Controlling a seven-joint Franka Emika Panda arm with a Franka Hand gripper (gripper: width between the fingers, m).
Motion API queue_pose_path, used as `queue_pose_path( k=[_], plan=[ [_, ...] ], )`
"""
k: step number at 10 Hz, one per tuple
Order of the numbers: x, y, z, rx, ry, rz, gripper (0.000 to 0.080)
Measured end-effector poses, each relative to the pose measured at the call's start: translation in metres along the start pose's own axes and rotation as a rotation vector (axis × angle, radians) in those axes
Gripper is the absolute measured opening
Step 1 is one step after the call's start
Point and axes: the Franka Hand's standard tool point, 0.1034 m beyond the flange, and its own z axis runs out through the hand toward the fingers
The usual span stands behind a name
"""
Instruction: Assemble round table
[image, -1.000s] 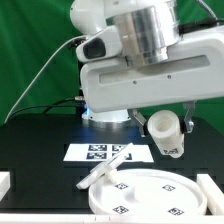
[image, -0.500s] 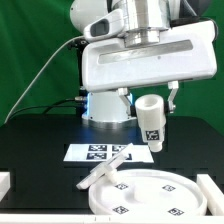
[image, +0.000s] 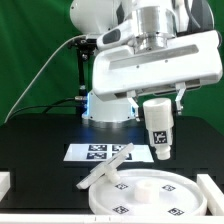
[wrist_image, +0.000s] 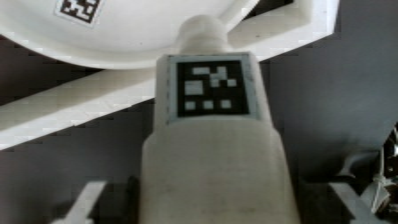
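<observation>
Leg (image: 158, 130) is off the table, held near upright with its tag facing the exterior camera. It hangs above the far rim of the disc (image: 140, 196), toward the exterior view's right, not touching it. The gripper (image: 157, 101) is pinching the leg's upper end. In the wrist view the leg (wrist_image: 214, 150) fills the gap between the fingers (wrist_image: 80, 200), with the disc (wrist_image: 125, 35) beyond its free end.

The disc lies flat at the near table edge. The foot (image: 102, 175) leans on its rim on the exterior view's left. The marker board (image: 92, 153) lies behind them.

Step, as I read it: carrying the leg to the disc for mounting.

Next:
- Centre the leg over the disc's middle.
- Get it plumb.
- Lower it straight and seat or twist it in.
- Keep clear of the foot.

I can make out the socket from here.
</observation>
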Motion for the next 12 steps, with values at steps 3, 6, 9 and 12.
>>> queue_pose_path(
  k=[3, 6, 9, 12],
  plan=[
    [-0.035, -0.007, 0.006, -0.037, -0.049, -0.130, 0.0407],
    [-0.039, 0.002, 0.013, -0.053, -0.077, -0.144, 0.0407],
    [-0.026, 0.015, 0.015, -0.062, -0.065, -0.169, 0.0407],
    [-0.015, 0.010, 0.019, -0.056, -0.052, -0.162, 0.0407]
  ],
)
